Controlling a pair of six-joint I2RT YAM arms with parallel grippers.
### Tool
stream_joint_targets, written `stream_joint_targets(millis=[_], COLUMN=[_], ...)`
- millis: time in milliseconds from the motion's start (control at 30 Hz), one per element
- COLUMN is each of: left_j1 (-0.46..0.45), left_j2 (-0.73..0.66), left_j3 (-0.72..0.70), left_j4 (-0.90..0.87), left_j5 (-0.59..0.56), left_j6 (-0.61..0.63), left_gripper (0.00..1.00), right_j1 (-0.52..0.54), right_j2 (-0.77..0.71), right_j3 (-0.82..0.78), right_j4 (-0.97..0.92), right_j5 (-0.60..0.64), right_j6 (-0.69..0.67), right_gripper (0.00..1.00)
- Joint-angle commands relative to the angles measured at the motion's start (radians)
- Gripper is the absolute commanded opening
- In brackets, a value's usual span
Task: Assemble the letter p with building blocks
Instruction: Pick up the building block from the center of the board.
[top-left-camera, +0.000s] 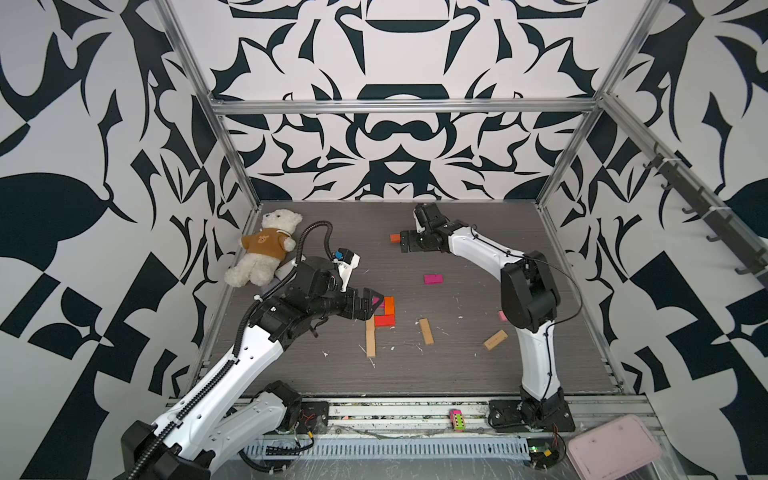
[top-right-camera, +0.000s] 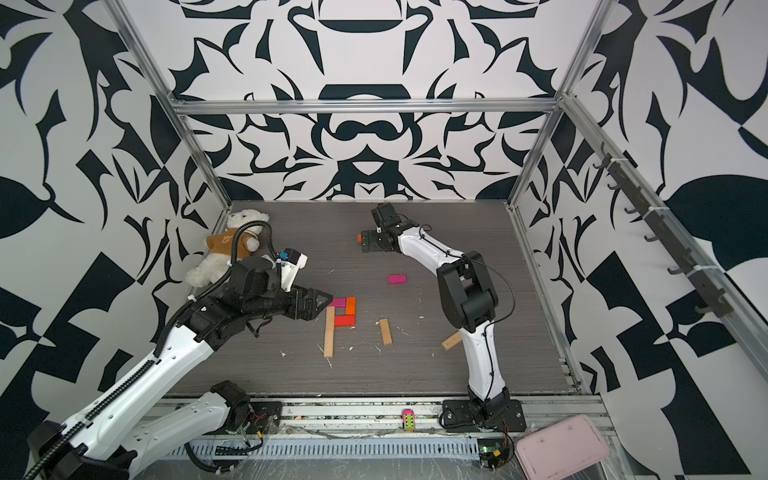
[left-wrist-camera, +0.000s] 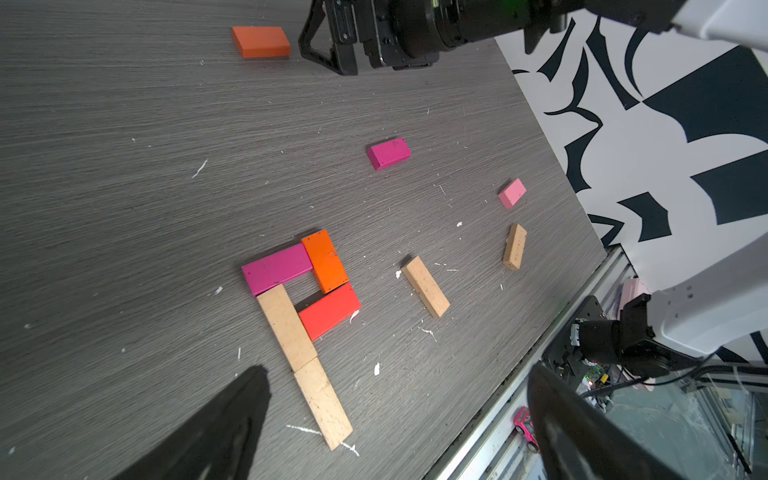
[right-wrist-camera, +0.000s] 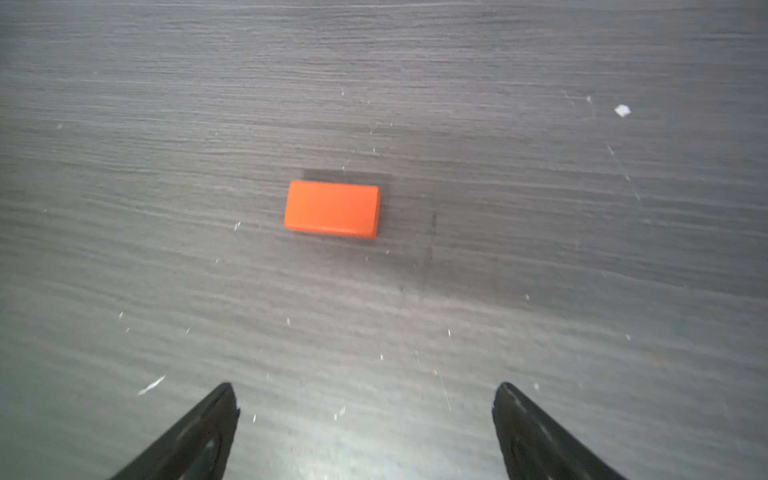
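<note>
Grey wood-grain table (right-wrist-camera: 166, 124) carries the building blocks (left-wrist-camera: 286, 328), five joined as a p near the left gripper (left-wrist-camera: 397, 368), jaws spread and empty. Right gripper (right-wrist-camera: 365, 388), also wide and empty, faces a lone orange block (right-wrist-camera: 332, 209): best to centre over it, straddle its short width, then descend squarely

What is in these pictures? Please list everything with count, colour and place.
P blocks: five; two tan, magenta, orange, red; joined at the centre.
loose tan blocks: two, tan, right of the P.
loose magenta block: one, magenta, beyond the P.
loose orange block: one, orange, far side, before the right jaws.
pink block: one, light pink, by the right arm.
bear: one, white with brown shirt, far left corner.
car: one, pink and green, front rail.
tray: one, pale pink, front right corner.
table: one, grey, underneath.
left arm: one, white and black, jaws open beside the P.
right arm: one, same colours, jaws open.
</note>
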Motion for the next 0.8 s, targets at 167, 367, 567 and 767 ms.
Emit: stream_joint_targets(millis=[167,367,567,767], left_j1=[0.004,0.005,0.005,0.004], left_j2=[0.049,0.050,0.037,0.066], left_j3=[-0.019,-0.037,-0.049,-0.051], left_j4=[-0.004,0.020,0.033,0.042], left_j5=[-0.018,-0.001,-0.004,0.014], left_j6=[-0.012,-0.044,-0.038,-0.040], left_gripper=[0.99,0.99,0.99,0.99], right_j1=[-0.002,-0.001,0.004,0.014], right_j2=[0.146,0.264,0.355,0.435], right_j3=[0.243,0.385,0.500,0.624], right_j4=[-0.098,-0.134,-0.163,-0.207], right_j5=[0.043,0.043,0.050,0.054], right_j6=[0.037,0.056,0.073,0.081], right_gripper=[0.99,0.98,0.98,0.99])
